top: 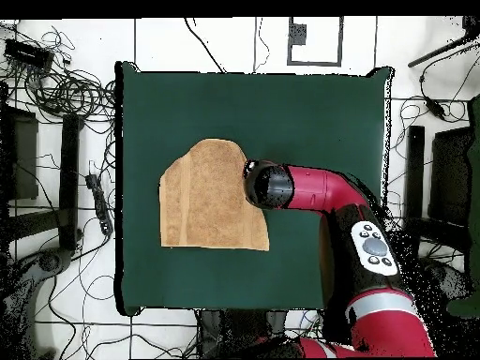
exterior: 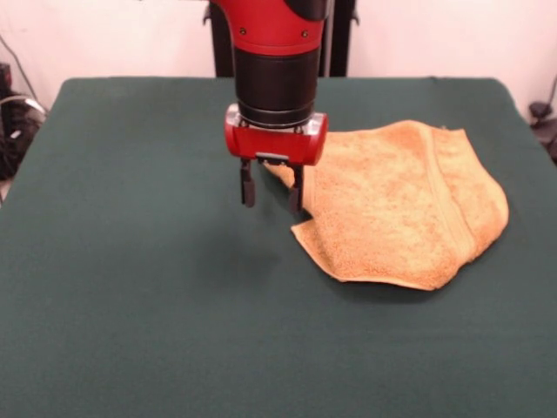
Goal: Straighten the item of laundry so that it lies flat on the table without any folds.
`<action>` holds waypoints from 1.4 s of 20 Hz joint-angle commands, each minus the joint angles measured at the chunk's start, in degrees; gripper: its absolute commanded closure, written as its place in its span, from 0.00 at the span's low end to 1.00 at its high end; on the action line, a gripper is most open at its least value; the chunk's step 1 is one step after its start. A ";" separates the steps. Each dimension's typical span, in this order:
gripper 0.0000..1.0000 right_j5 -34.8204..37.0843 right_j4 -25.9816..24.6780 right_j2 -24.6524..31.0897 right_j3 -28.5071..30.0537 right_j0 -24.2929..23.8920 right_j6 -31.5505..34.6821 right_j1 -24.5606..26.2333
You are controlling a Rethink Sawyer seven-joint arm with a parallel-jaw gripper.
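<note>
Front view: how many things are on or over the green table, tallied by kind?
Towel, mustard, partly folded: 1
Gripper, open, beside the towel's edge: 1
Table, green cloth: 1
Total: 3

Soft, even indoor light falls from above — the green table (exterior: 130,305) shows no glare. A faint shadow lies under the gripper (exterior: 271,193), and a thin dark one along the towel's (exterior: 400,209) near edge. Both views are slightly soft.
</note>
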 commanded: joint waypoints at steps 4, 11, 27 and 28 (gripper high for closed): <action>0.00 2.97 0.18 2.79 -0.32 2.59 2.98 3.84; 0.00 2.08 0.24 2.76 -0.91 2.96 3.58 4.91; 0.00 2.40 1.70 2.61 -2.37 4.81 5.48 5.83; 0.00 2.32 1.68 2.57 -2.53 4.83 5.45 5.98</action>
